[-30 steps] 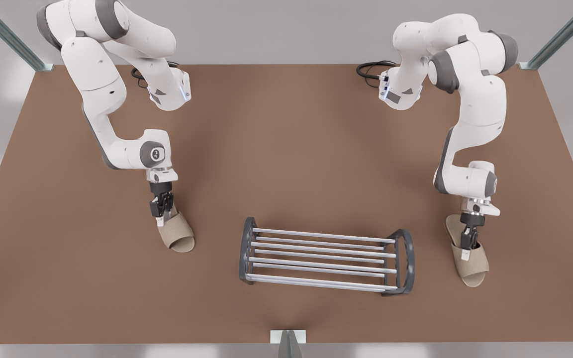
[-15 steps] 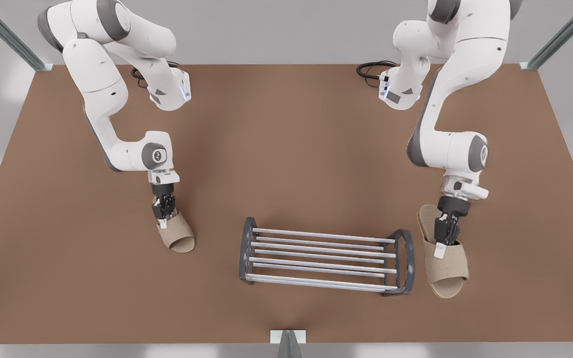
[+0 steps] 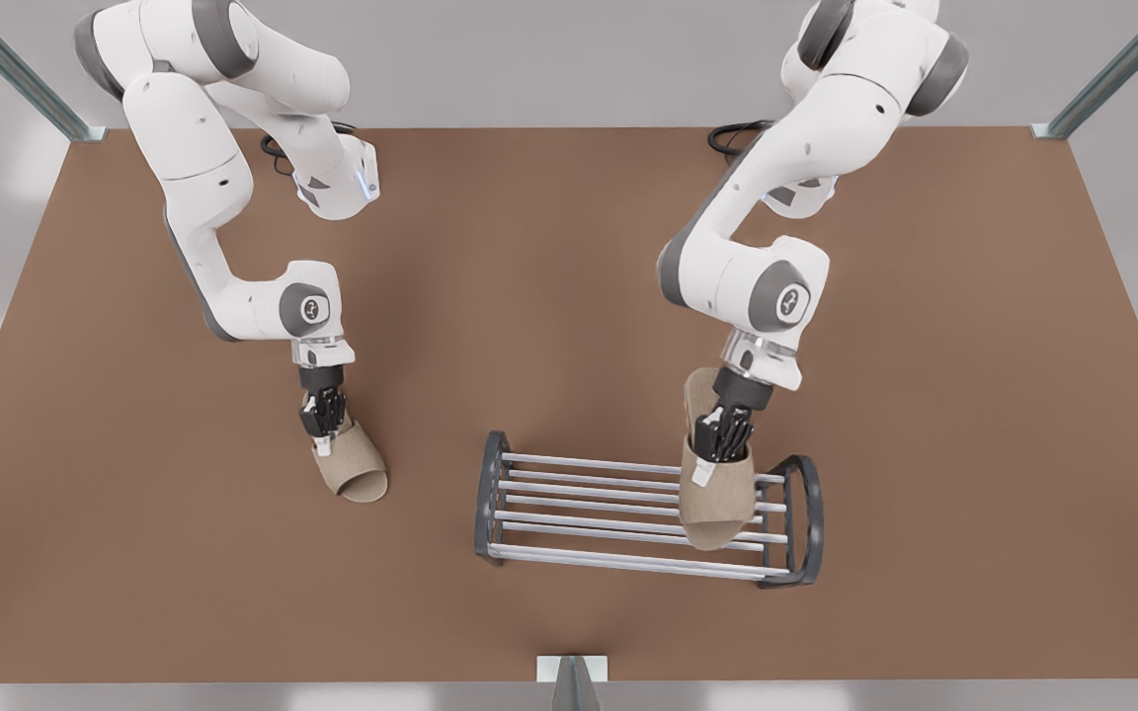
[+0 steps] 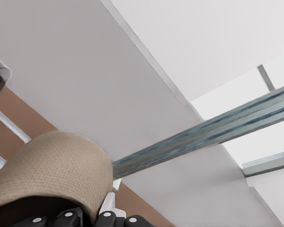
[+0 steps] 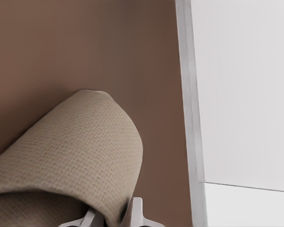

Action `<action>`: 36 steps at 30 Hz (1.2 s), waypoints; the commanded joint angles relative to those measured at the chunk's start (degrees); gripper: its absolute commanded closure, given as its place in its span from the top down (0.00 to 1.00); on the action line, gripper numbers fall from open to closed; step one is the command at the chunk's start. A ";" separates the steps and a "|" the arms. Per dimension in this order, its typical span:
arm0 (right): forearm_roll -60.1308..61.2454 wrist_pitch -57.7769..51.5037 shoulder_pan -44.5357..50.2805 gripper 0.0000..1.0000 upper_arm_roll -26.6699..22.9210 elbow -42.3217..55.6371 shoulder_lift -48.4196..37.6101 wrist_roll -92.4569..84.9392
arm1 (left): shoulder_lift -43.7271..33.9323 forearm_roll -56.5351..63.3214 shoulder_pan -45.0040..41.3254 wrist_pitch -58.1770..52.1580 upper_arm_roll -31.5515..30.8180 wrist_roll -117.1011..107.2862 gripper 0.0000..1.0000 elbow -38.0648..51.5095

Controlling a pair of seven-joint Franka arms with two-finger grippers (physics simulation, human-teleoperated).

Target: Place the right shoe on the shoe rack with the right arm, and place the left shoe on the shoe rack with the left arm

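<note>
Right of centre in the front view, the left gripper [image 3: 713,456] clamps a beige slipper [image 3: 717,512] above the shoe rack [image 3: 492,494], its long axis crossing the rods. At left, the right gripper [image 3: 324,427] pinches the twin slipper [image 3: 360,472] on the table [image 3: 569,296].

The left gripper [image 3: 717,454] hangs above the rack's [image 3: 628,513] end on the front view's right, fingers clamped on the lifted slipper [image 3: 717,509], with the left arm [image 3: 776,178] stretched forward and its wrist tipped. The right gripper [image 3: 324,434] points down, well off the rack's other end, pinching the table slipper [image 3: 357,469], its arm folded.
</note>
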 commanded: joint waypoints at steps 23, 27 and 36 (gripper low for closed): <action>-7.59 21.39 1.40 0.21 4.51 14.25 -20.02 9.83 | -0.29 7.56 -1.07 5.29 2.95 -8.58 1.00 -7.52; 8.58 32.65 5.36 0.21 4.51 22.78 -20.19 9.48 | -19.81 3.95 -1.86 6.61 2.51 -8.24 1.00 -23.96; 23.00 30.02 20.56 0.21 3.81 36.58 -10.00 9.21 | -16.13 37.06 -0.72 -11.47 32.29 31.67 1.00 -26.25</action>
